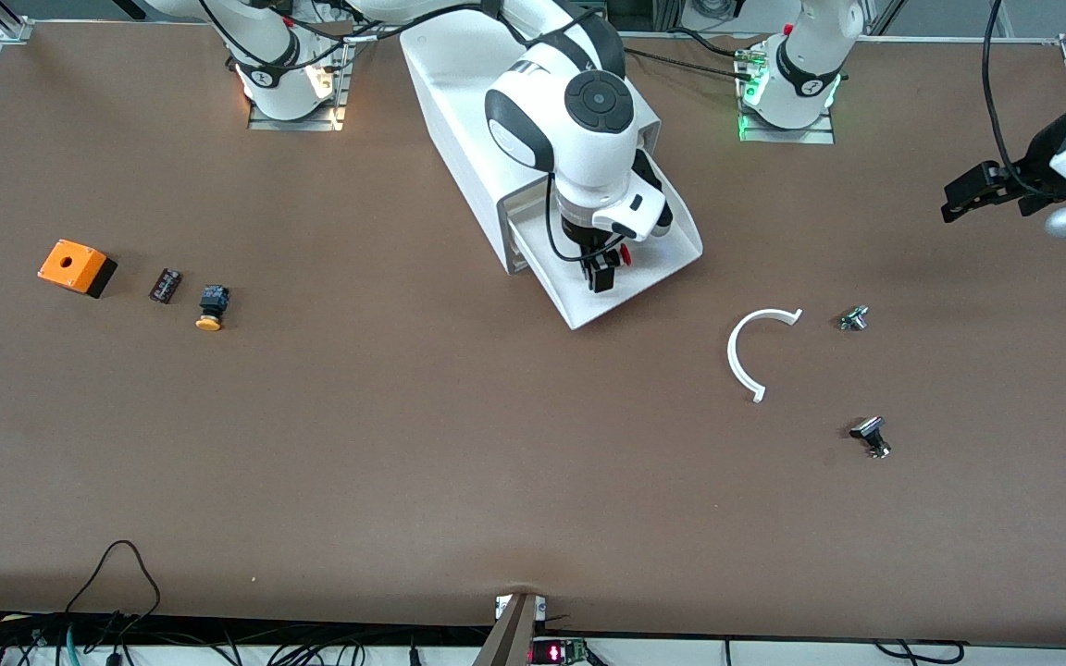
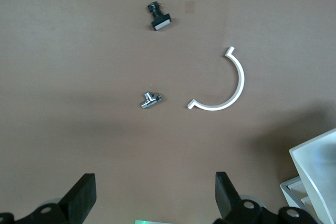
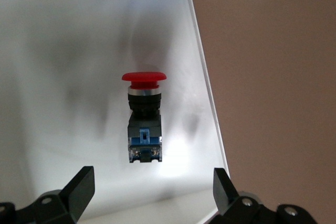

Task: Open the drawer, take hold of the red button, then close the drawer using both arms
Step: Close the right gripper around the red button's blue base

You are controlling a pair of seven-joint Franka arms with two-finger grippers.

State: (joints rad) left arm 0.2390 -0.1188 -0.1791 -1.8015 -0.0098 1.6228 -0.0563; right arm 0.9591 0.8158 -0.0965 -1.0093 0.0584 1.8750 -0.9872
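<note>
Two small metal parts (image 1: 854,318) (image 1: 871,437) and a white curved strip (image 1: 757,351) lie on the bench (image 1: 459,444) toward the left arm's end; I see nothing blocking the open drawer (image 1: 630,291). Button (image 3: 144,116) lies on its side in the drawer, long axis from red cap to black body. Right gripper (image 3: 149,195) is over it, fingers spread. Left gripper (image 2: 155,203) waits over bare bench, fingers spread.
</note>
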